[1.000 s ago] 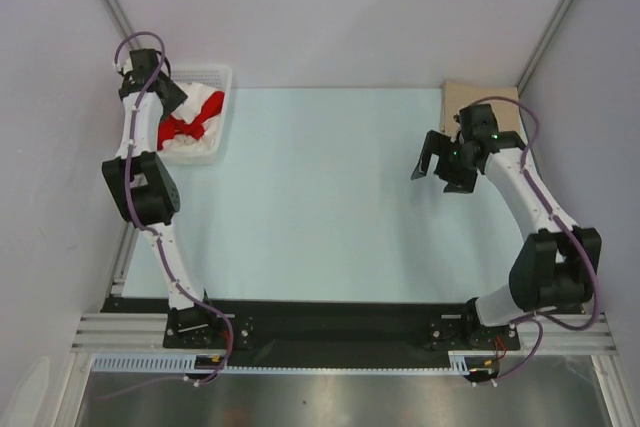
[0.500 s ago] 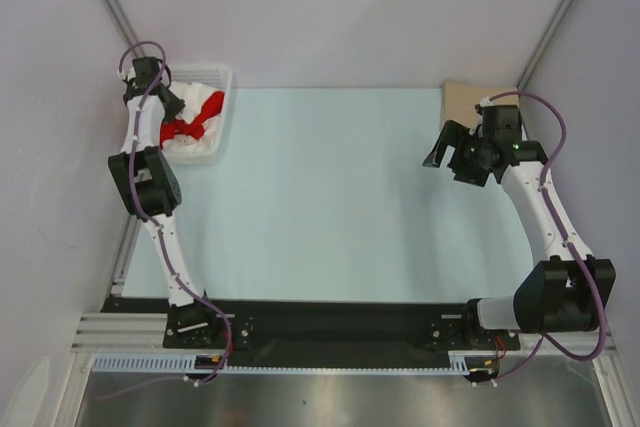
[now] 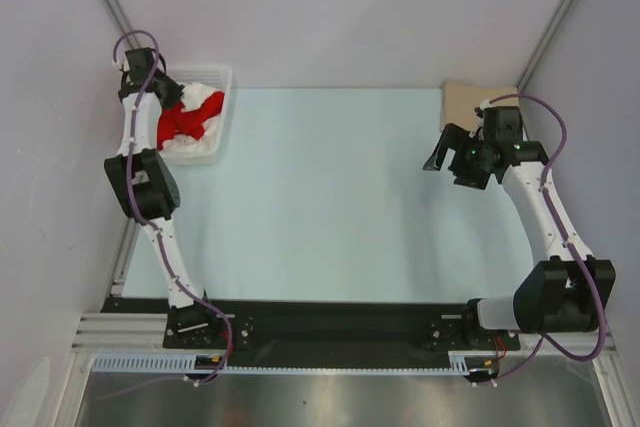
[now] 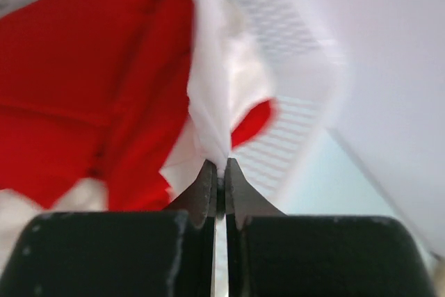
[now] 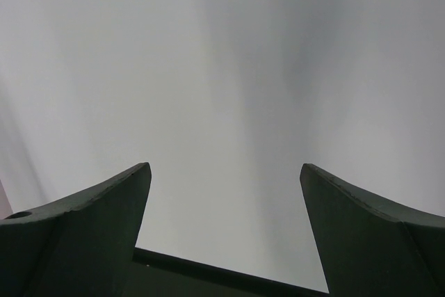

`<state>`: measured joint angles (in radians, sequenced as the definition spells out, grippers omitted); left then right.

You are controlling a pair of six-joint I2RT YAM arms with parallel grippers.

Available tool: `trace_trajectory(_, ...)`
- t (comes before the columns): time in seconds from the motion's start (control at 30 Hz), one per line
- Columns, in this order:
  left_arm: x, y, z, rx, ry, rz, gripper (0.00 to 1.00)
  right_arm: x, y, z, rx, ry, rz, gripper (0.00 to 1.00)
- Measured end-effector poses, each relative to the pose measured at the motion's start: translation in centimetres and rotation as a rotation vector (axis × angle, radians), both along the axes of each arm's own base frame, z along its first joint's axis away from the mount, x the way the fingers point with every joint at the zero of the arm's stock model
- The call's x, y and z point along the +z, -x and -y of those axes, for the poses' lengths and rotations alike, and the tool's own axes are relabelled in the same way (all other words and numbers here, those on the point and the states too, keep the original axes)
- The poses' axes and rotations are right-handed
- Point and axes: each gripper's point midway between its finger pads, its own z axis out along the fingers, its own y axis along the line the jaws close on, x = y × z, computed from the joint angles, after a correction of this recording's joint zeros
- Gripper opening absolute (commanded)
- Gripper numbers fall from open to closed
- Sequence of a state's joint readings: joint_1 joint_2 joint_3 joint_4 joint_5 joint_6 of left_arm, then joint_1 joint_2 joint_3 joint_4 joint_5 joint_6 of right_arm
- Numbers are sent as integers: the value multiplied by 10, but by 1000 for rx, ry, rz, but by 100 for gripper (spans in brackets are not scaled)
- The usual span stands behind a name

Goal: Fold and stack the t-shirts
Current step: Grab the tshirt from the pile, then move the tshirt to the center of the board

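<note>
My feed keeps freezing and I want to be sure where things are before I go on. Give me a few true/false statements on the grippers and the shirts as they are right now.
1. The left gripper is shut on a fold of the white t-shirt. True.
2. The red t-shirt lies spread out on the table. False: it is bunched up in the basket at the far left corner.
3. The right gripper is open and holds nothing. True.
4. The tan t-shirt hangs from the right gripper. False: it lies flat at the far right corner of the table, and the right gripper does not hold it.
</note>
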<state>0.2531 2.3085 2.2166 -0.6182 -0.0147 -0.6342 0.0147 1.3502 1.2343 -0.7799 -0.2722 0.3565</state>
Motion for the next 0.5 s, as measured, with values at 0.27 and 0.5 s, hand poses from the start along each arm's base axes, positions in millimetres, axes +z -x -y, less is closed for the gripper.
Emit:
trace_trajectory(0.27, 123, 6, 114, -220, 367, 466, 0, 14, 13, -6, 39, -4, 28, 96)
trace_trajectory(0.5, 188, 38, 212, -476, 548, 673, 0, 38, 35, -38, 149, -22, 100, 96)
